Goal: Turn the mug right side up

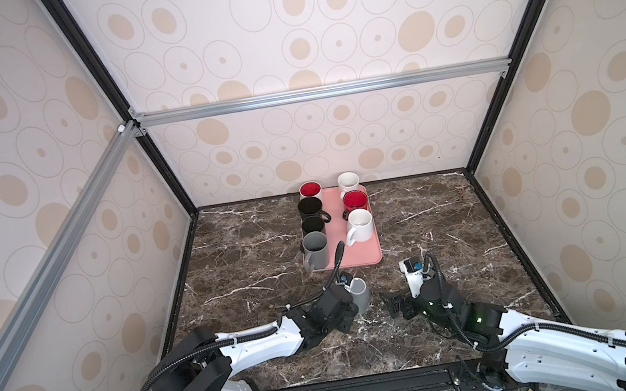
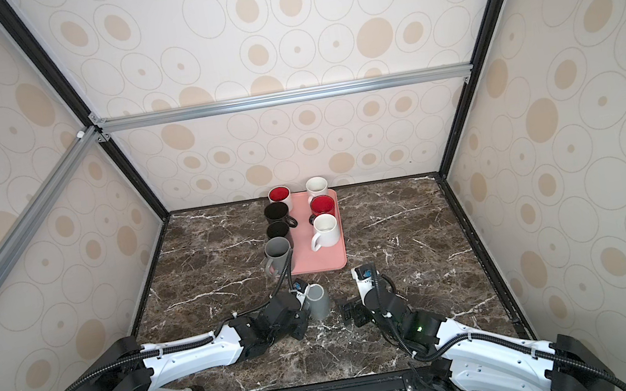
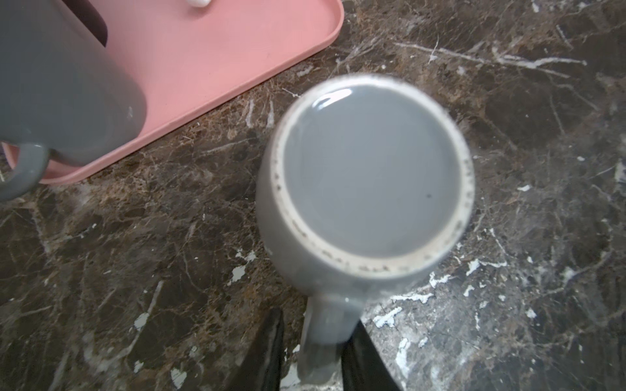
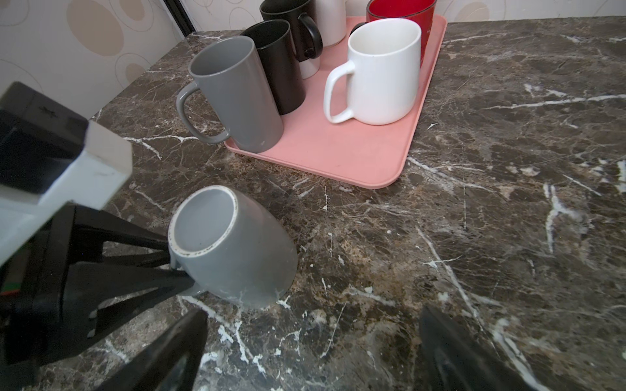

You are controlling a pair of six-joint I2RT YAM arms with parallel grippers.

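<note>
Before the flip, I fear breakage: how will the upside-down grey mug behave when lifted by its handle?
The grey mug looks ceramic by its unglazed base ring: probably rigid, heavyish, chippable on the marble table. Glossy handle may slip.

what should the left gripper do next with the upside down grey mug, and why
Probably squeeze the handle firmly before lifting. The grey mug stands mouth down on the table, base up, and the fingers of the left gripper sit either side of its handle, one with a sliver of gap showing. A firm pinch should keep it from slipping when turned.
</note>
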